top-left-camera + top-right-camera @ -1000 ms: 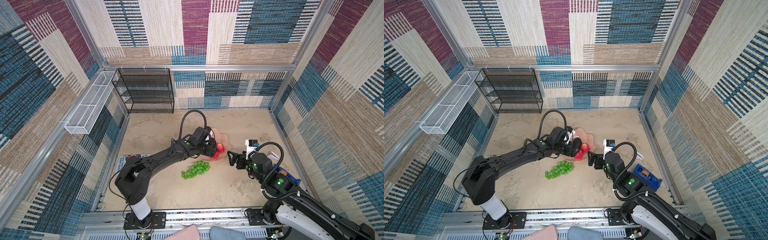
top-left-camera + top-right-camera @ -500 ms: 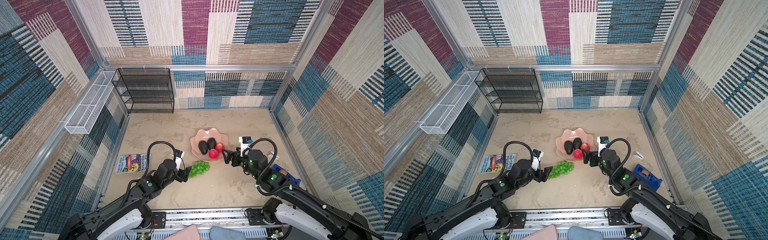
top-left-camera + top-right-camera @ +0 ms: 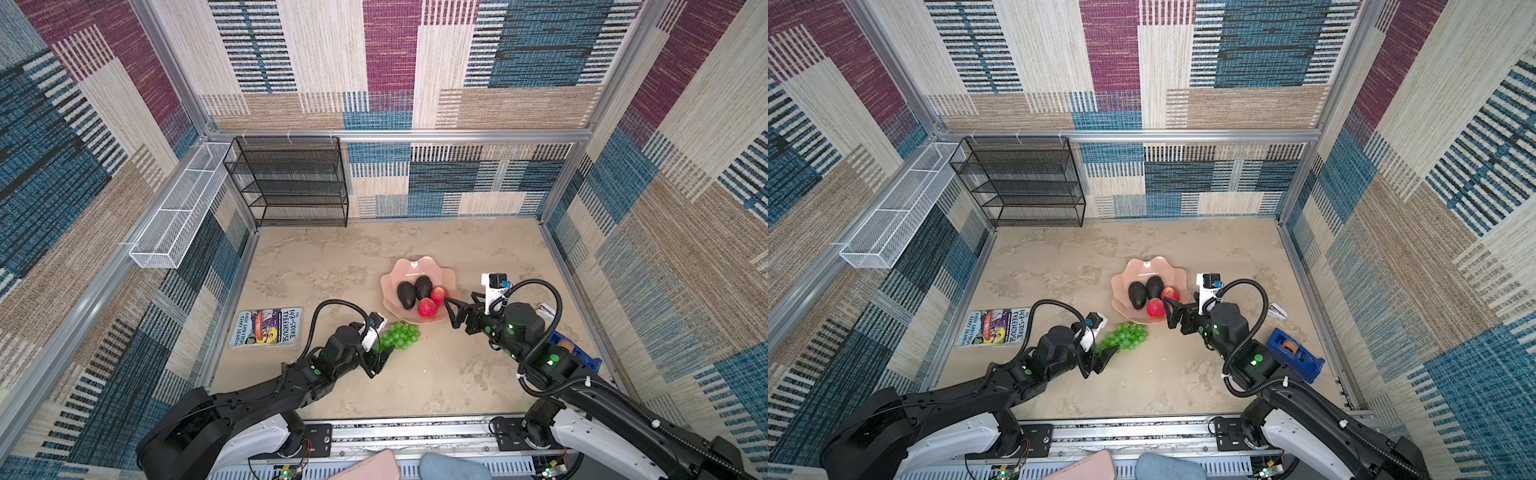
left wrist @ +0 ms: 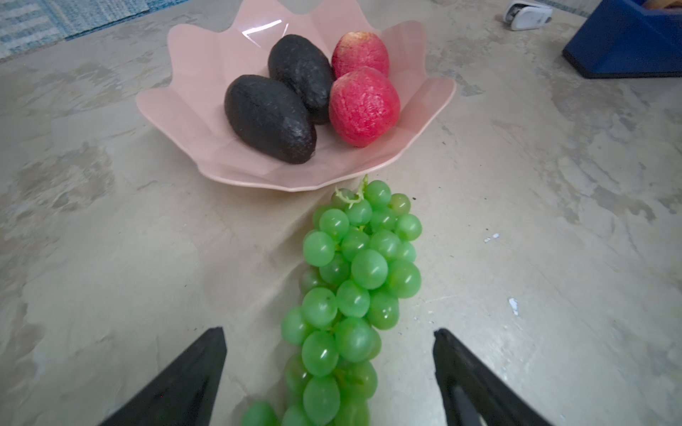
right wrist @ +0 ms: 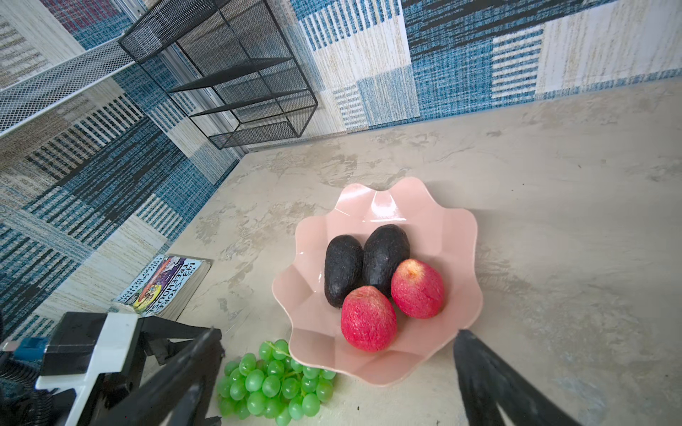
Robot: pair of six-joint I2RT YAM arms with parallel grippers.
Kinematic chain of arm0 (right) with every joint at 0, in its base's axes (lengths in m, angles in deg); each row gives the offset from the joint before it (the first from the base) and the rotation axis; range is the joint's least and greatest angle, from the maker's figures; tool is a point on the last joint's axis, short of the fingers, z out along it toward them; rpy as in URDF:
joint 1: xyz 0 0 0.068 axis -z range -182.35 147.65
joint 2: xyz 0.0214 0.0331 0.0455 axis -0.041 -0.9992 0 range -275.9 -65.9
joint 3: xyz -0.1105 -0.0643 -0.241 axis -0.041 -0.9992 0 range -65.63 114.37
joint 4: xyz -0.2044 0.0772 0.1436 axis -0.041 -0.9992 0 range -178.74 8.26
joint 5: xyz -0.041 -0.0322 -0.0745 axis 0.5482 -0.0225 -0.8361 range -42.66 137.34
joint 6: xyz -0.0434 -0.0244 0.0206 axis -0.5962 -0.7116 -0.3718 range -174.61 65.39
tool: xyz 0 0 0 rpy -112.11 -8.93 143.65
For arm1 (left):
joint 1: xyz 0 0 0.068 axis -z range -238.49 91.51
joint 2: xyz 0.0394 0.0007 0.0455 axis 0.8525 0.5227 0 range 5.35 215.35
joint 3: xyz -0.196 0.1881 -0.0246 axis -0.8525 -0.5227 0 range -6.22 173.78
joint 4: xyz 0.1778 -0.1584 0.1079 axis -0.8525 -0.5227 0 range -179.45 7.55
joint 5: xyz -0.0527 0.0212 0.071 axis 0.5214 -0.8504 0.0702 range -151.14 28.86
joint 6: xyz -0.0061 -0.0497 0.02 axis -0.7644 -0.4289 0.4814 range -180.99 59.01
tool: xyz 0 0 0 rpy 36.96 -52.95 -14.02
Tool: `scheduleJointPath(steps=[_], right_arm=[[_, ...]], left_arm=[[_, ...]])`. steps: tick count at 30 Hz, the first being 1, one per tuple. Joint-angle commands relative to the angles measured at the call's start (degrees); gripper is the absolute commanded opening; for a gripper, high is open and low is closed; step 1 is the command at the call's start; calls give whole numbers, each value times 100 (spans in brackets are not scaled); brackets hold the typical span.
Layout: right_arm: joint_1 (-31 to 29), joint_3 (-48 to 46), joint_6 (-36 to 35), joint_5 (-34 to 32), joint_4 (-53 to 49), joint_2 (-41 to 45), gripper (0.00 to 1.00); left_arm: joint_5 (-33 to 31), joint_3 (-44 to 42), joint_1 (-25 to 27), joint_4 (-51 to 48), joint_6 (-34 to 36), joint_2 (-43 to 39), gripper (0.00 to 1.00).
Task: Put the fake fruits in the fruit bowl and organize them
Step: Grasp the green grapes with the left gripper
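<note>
The pale-pink fruit bowl [image 3: 415, 266] [image 3: 1144, 266] holds two dark avocados [image 3: 406, 295] [image 3: 424, 286] and two red apples [image 3: 427, 308] [image 3: 439, 294]. A bunch of green grapes [image 3: 400, 335] [image 3: 1128, 336] [image 4: 354, 276] lies on the table, its stem end against the bowl's near rim. My left gripper [image 3: 380, 359] [image 4: 328, 332] is open, one finger on each side of the bunch's near end and not touching it. My right gripper [image 3: 451, 313] [image 5: 338, 332] is open and empty at the bowl's near right rim.
A colourful book [image 3: 268, 328] lies flat at the left. A blue tape dispenser [image 3: 577, 353] and a small white object [image 3: 546, 309] sit at the right wall. A black mesh shelf [image 3: 291, 183] stands at the back left, beside a white wire basket [image 3: 178, 212] on the wall.
My left arm drew back from over the bowl to the near end of the grapes, and its jaws opened wider. My right gripper shifted closer to the bowl.
</note>
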Motion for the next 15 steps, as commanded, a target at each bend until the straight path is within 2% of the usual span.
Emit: scheduleJointPath(steps=[1, 10, 15], right_arm=[[7, -16, 91, 22, 55, 45, 100], [10, -39, 83, 46, 60, 67, 100], [10, -41, 93, 40, 21, 114, 100]], left_arm=[[485, 123, -5, 692, 360, 305, 91], [738, 619, -32, 983, 450, 1478, 92], [592, 751, -74, 1289, 305, 2085, 91]])
